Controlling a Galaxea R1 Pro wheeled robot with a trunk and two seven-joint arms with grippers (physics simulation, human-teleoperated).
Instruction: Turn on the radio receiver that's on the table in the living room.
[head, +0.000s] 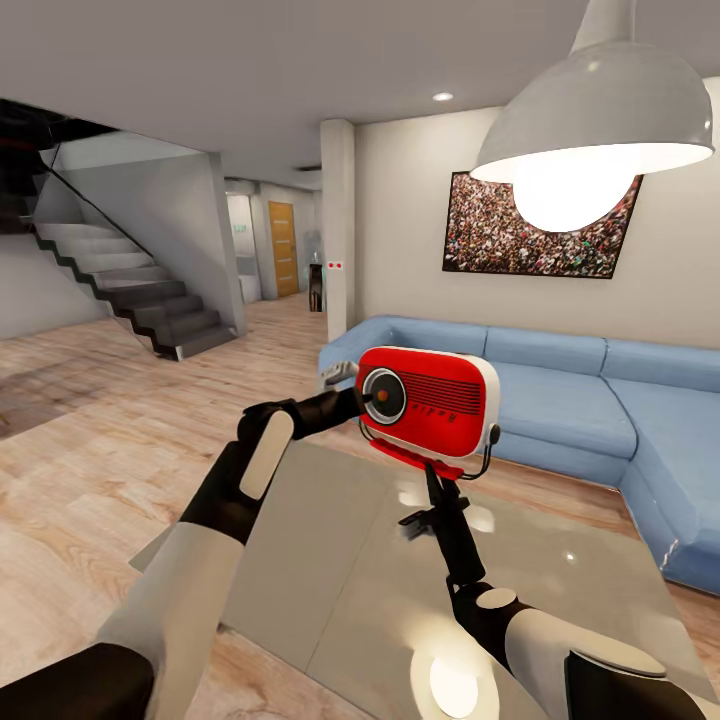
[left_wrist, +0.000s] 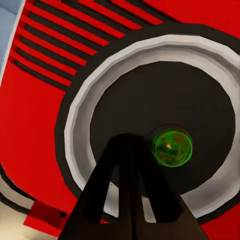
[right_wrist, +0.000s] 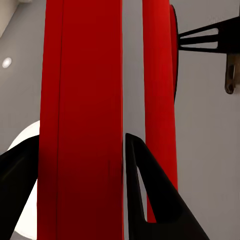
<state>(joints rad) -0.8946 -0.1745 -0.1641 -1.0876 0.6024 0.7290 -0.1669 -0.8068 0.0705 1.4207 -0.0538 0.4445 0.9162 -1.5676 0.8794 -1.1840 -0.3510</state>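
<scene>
Radio, the small red retro box one, hangs above the glossy grey worktop, right jaws clamped on its handle, left jaws together at the dial; blue sectional sofa behind.

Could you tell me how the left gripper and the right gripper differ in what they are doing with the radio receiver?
The left gripper reaches from the side to the radio receiver, its fingers together at the round dial; the right gripper comes up from below, its fingers spread around a red part of the radio receiver. The left gripper only points at the front, while the right gripper holds the radio receiver above the table. Both have dark fingers.
</scene>
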